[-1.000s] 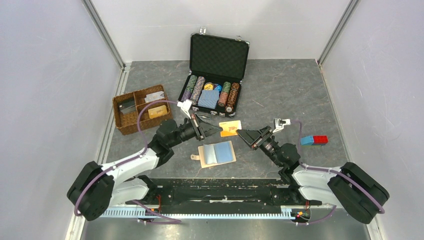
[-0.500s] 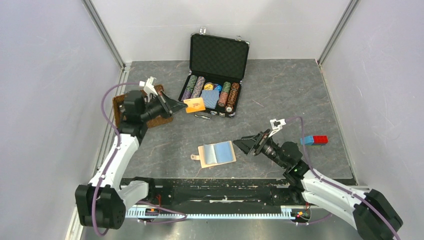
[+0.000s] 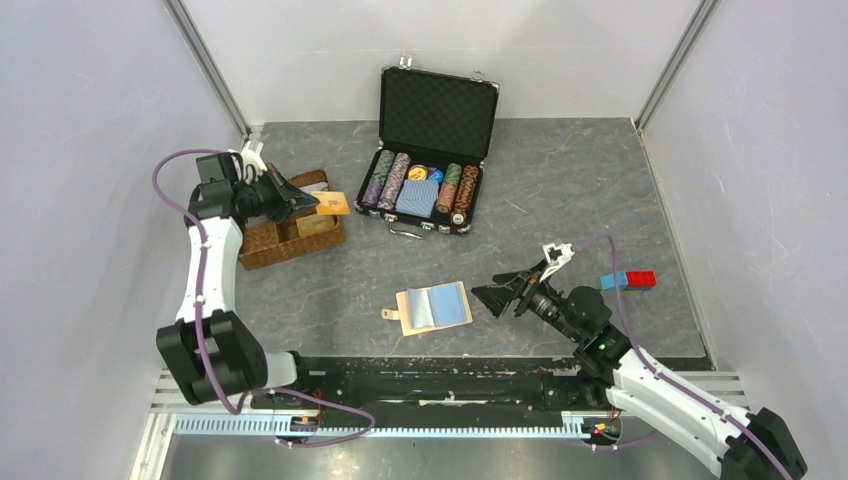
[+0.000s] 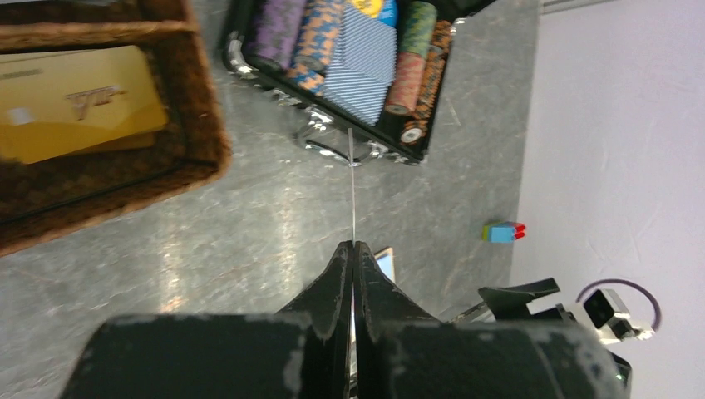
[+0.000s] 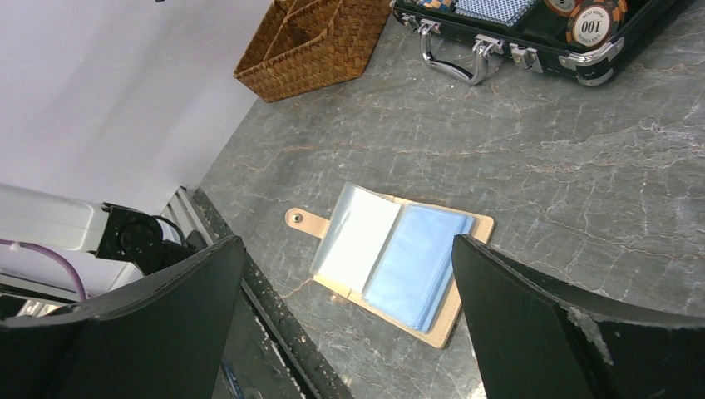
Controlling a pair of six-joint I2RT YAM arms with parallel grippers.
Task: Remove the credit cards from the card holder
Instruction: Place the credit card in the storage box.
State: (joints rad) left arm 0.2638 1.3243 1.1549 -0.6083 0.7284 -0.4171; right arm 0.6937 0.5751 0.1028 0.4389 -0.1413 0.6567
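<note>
The tan card holder (image 3: 433,307) lies open on the table near the front, blue-grey pockets up; it also shows in the right wrist view (image 5: 399,262). My left gripper (image 3: 300,199) is shut on an orange credit card (image 3: 332,204), held above the wicker tray (image 3: 262,250). In the left wrist view the card shows edge-on as a thin line (image 4: 352,183) between the closed fingers. A gold card (image 4: 79,104) lies in a tray compartment. My right gripper (image 3: 500,292) is open and empty, just right of the card holder.
An open black case (image 3: 428,140) with poker chips and a blue card deck stands at the back middle. A small blue and red block (image 3: 628,280) lies at the right. Grey walls enclose the table on three sides.
My left arm has swung far left and back, carrying the orange card from above the card holder to over the wicker tray. My right gripper has drawn back a little and opened.
</note>
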